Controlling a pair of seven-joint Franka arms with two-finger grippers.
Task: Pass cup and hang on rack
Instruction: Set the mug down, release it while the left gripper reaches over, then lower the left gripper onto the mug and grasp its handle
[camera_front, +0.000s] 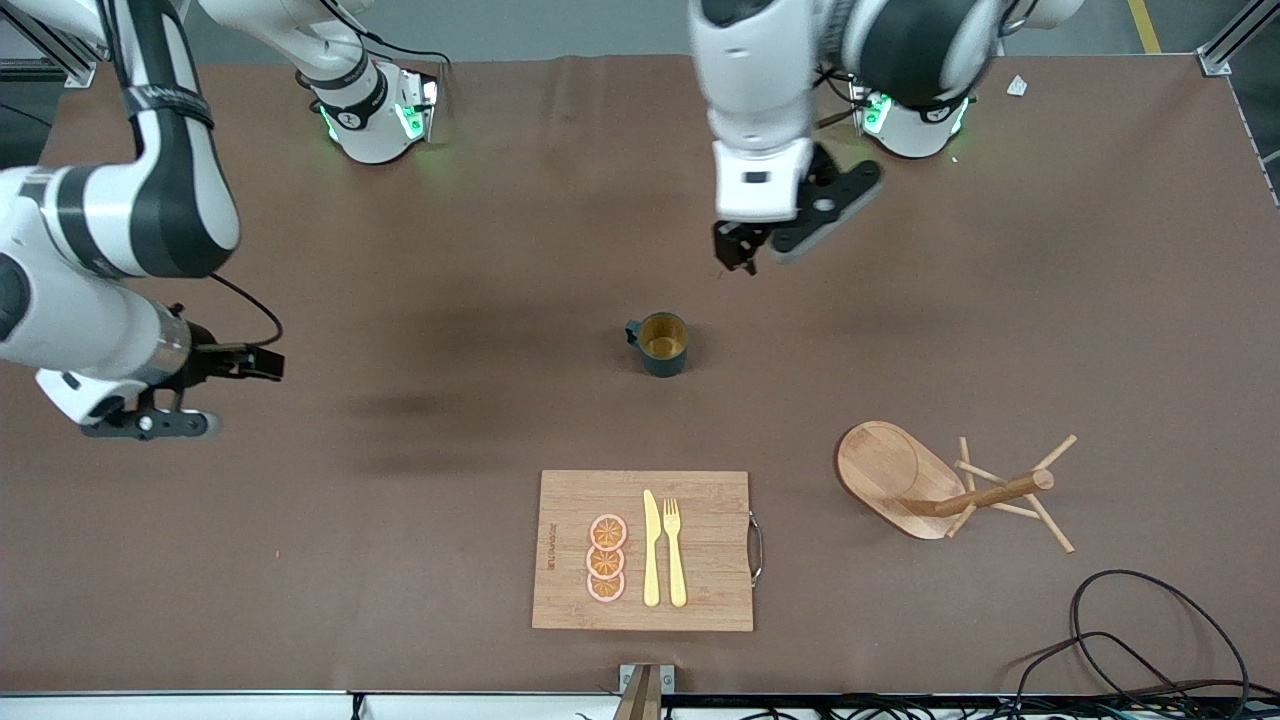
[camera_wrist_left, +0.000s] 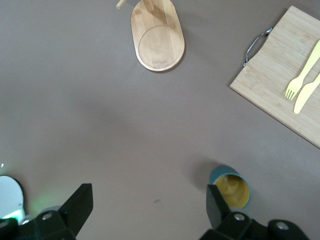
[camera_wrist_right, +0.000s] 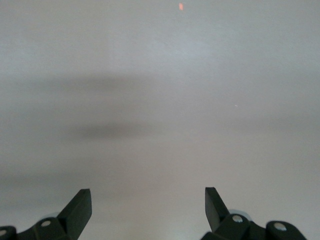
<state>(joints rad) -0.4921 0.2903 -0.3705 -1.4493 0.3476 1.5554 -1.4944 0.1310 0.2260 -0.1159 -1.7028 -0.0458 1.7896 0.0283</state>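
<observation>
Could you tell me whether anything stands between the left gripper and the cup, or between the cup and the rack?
Nothing visible does. The open left gripper hangs over bare table beside the upright cup. Only bare table lies between the cup and the rack. The cutting board lies off that line, nearer the camera.

Cut off at the front view's top edge: both arms' upper links. Cut off at its lower edge: the coil of black cable (camera_front: 1150, 640) and a small wooden piece (camera_front: 645, 692) at the worktop's rim. In the left wrist view, rack (camera_wrist_left: 157, 37) shown only by its oval base, the foot of its post and a peg tip; cutting board (camera_wrist_left: 285, 75) clipped at the edge; cup (camera_wrist_left: 232, 187) partly covered by a tool finger (camera_wrist_left: 217, 205). Printed mark on the board too small to read.
</observation>
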